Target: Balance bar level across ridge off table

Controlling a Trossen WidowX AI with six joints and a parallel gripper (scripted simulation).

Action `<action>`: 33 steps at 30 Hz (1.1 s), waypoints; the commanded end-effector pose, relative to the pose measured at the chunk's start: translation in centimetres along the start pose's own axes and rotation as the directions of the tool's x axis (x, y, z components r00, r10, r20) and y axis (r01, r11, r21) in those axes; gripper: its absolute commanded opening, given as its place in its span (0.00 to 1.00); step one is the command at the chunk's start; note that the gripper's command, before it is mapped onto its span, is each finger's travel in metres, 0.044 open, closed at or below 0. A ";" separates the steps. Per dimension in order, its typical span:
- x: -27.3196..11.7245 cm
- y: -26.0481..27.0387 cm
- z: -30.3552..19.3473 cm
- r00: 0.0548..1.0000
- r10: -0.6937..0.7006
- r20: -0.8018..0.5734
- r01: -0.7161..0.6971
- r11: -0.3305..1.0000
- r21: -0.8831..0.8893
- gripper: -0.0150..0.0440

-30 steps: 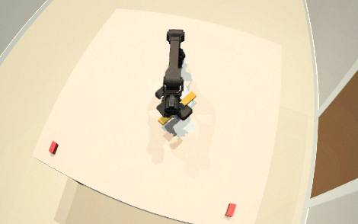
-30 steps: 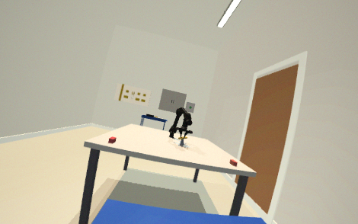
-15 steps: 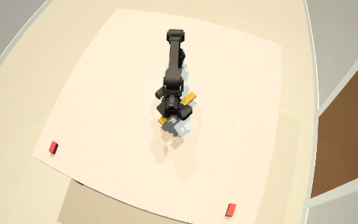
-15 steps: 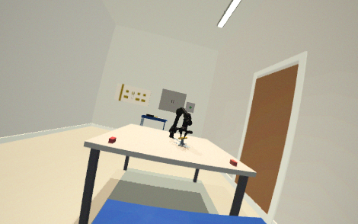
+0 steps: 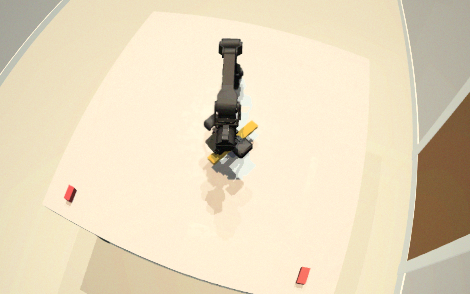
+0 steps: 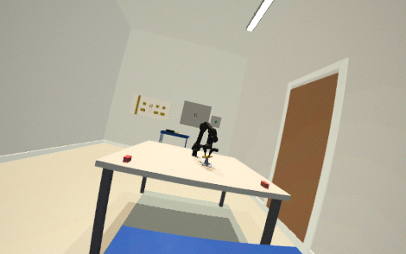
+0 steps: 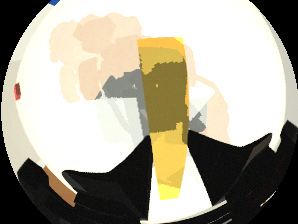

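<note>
The yellow bar point(image 5: 248, 130) point(image 6: 207, 156) point(image 7: 165, 95) is held between the fingers of my gripper point(image 5: 228, 146) point(image 7: 168, 137), which is shut on it. In the top view the bar runs diagonally under the gripper, with both ends showing. In the exterior view it looks about level and clear of the table. The ridge point(image 6: 206, 161) shows as a small grey-blue shape directly below the bar. In the wrist view pale and grey patches lie beneath the bar; ridge and shadow are hard to tell apart there. Whether bar and ridge touch cannot be told.
The pale table point(image 5: 150, 100) point(image 6: 160, 166) carries a red block point(image 5: 70, 193) point(image 6: 127, 158) near its front left corner and another red block point(image 5: 303, 275) point(image 6: 264, 184) near its front right corner. Arm shadows fall around the ridge.
</note>
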State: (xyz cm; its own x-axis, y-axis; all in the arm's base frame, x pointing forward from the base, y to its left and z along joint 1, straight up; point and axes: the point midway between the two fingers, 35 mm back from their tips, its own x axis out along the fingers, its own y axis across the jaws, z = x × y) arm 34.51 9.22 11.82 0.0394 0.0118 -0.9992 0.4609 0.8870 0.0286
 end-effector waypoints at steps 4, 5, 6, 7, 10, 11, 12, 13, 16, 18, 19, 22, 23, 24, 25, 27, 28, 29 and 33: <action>0.2 0.0 0.0 1.000 -0.003 -0.001 0.003 1.000 0.001 0.25; 0.2 0.0 0.0 1.000 -0.003 -0.001 0.003 1.000 0.001 0.25; 0.2 0.0 0.0 1.000 -0.003 -0.001 0.003 1.000 0.001 0.25; 0.2 0.0 0.0 1.000 -0.003 -0.001 0.003 1.000 0.001 0.25; 0.3 0.0 0.0 1.000 -0.003 -0.001 0.003 1.000 0.001 0.25; 0.3 0.0 0.0 1.000 -0.003 -0.001 0.003 1.000 0.001 0.25; 0.3 0.0 0.0 1.000 -0.003 -0.001 0.003 1.000 0.001 0.25; 0.3 0.0 0.0 1.000 -0.003 -0.001 0.003 1.000 0.001 0.25; 0.3 0.0 0.0 1.000 -0.003 -0.001 0.003 1.000 0.001 0.25; 0.3 0.0 0.0 1.000 -0.003 -0.001 0.003 1.000 0.001 0.25; 0.3 0.0 0.0 1.000 -0.003 -0.001 0.003 1.000 0.001 0.25; 0.4 0.0 0.0 1.000 -0.003 -0.001 0.003 1.000 0.001 0.25; 0.4 0.0 0.0 1.000 -0.003 -0.001 0.003 1.000 0.001 0.25; 0.4 0.0 0.0 1.000 -0.003 -0.001 0.003 1.000 0.001 0.25; 0.4 0.0 0.0 1.000 -0.003 -0.001 0.003 1.000 0.001 0.25; 0.4 0.0 0.0 1.000 -0.003 -0.001 0.003 1.000 0.001 0.25; 0.4 0.0 0.0 1.000 -0.003 -0.001 0.003 1.000 0.001 0.25; 0.4 0.0 0.0 1.000 -0.003 -0.001 0.003 1.000 0.001 0.25; 0.4 0.0 0.0 1.000 -0.003 -0.001 0.003 1.000 0.001 0.25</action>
State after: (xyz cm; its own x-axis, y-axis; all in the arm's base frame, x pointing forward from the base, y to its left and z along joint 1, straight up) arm 34.51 9.23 11.54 0.0395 0.0118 -0.9992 0.4606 0.8871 0.0286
